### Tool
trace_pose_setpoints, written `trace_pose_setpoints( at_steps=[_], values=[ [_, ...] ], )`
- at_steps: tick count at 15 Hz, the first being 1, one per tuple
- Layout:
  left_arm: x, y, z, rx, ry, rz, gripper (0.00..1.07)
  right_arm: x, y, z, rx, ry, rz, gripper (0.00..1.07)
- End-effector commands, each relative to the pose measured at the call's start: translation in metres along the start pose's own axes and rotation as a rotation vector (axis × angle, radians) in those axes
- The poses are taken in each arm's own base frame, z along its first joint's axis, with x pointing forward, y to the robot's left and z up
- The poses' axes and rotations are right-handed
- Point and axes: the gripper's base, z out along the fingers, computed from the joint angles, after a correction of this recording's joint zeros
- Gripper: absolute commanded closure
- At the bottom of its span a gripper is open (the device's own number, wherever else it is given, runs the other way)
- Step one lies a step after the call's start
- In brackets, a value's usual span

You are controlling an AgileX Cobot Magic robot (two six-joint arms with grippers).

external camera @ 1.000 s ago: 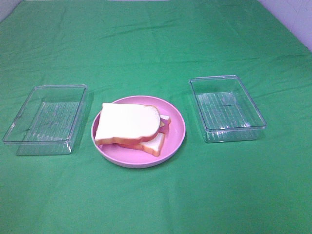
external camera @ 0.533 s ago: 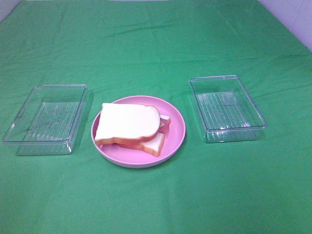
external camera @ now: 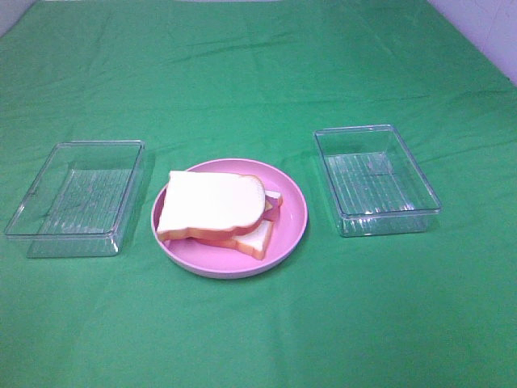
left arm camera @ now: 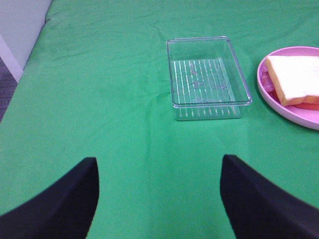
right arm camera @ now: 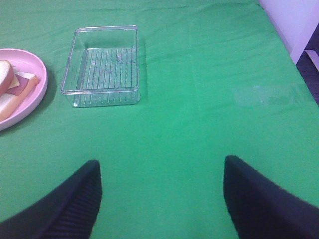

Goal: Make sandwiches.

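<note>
Sandwiches [external camera: 216, 212] lay flat on pink plate [external camera: 292, 212], long axis running between the grippers, well ahead of left gripper [left arm camera: 158, 191] and right gripper [right arm camera: 160, 194], both spread apart, empty

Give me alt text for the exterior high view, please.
A toy sandwich sits stacked on a round pink plate at the centre of a green cloth. An empty clear tray lies to its left and another to its right; no gripper shows.
</note>
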Motion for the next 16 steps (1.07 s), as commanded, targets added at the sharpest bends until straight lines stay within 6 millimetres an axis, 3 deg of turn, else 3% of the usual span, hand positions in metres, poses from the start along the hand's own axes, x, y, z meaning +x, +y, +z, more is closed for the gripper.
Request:
trace_pose_setpoints(
  at_steps=[1, 16],
  values=[
    [0.0012, -0.0003, -0.0022, -0.005, -0.028, -0.006, 0.4, -0.0006, -0.0003, -0.0012, 0.008, -0.022, 0.005, 0.41],
    [0.0013, -0.0003, -0.0023, -0.005, -0.029, -0.006, 0.4, -0.0006, -0.0003, -0.0012, 0.008, -0.022, 0.005, 0.41]
  ],
)
